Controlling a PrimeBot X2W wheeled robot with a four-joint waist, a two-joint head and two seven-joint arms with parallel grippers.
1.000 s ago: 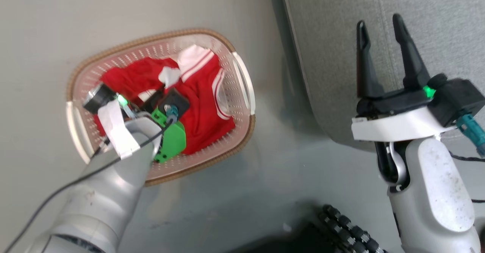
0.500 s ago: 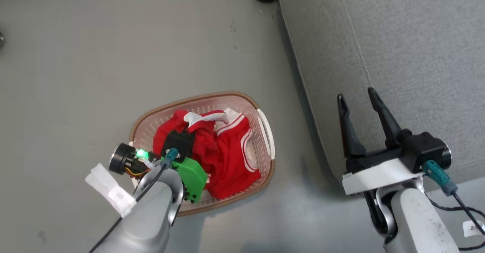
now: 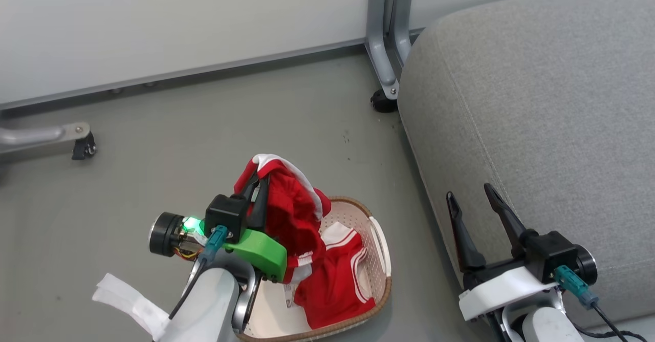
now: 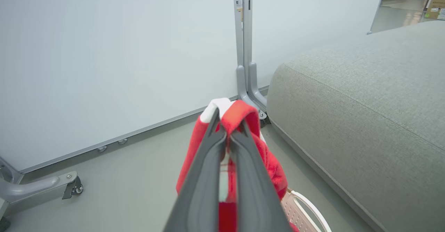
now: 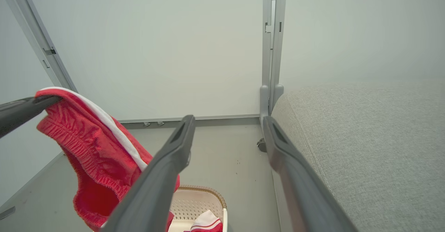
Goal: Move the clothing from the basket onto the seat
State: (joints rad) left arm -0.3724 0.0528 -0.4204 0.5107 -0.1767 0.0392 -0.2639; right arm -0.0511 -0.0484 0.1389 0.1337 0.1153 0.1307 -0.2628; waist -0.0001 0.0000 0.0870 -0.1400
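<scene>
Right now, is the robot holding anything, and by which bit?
The left gripper pinches one red garment by a folded edge with a white band, hanging over the basket. The right gripper is open and holds nothing.

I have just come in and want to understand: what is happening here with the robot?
The left tool is shut on a red garment and holds it up over the basket on the floor. A second garment, also red, lies in the basket. The right tool is open and empty, by the edge of the seat. Neither garment is on the seat yet.
</scene>
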